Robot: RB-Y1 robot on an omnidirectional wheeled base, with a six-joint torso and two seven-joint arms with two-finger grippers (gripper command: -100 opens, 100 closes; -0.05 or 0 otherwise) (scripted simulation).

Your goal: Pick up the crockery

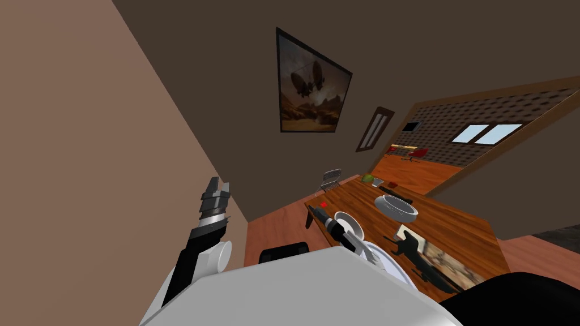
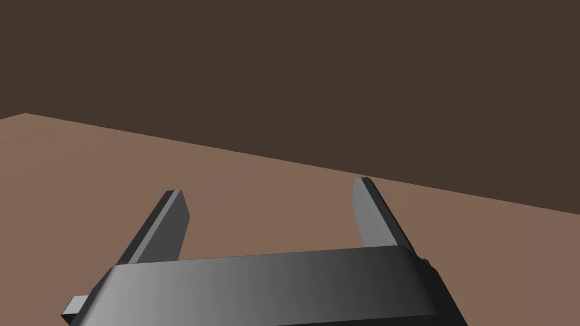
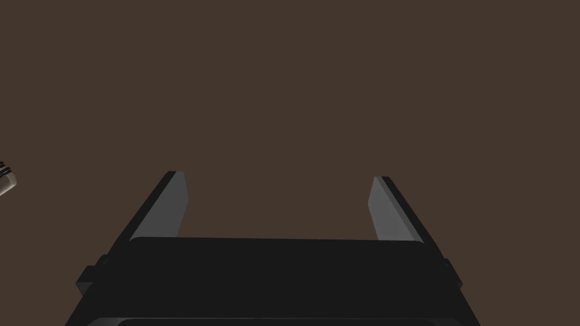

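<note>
A round grey bowl point(image 1: 395, 207) with a pale rim stands on the wooden table point(image 1: 453, 223), near its middle. My right arm reaches over the table's near corner, its gripper point(image 1: 318, 211) small and dark there, well short of the bowl. In the right wrist view the right gripper point(image 3: 277, 198) is open with nothing between its fingers, facing a dark brown wall. My left gripper point(image 1: 218, 185) is raised beside the tan wall, away from the table. The left wrist view has the left gripper point(image 2: 269, 201) open and holding nothing.
On the table lie a green item point(image 1: 369, 178) at the far end, a small red item point(image 1: 323, 204) by the near corner and a printed mat point(image 1: 447, 261). A grey chair point(image 1: 331, 177) stands beyond the table, a black seat point(image 1: 283, 252) near me.
</note>
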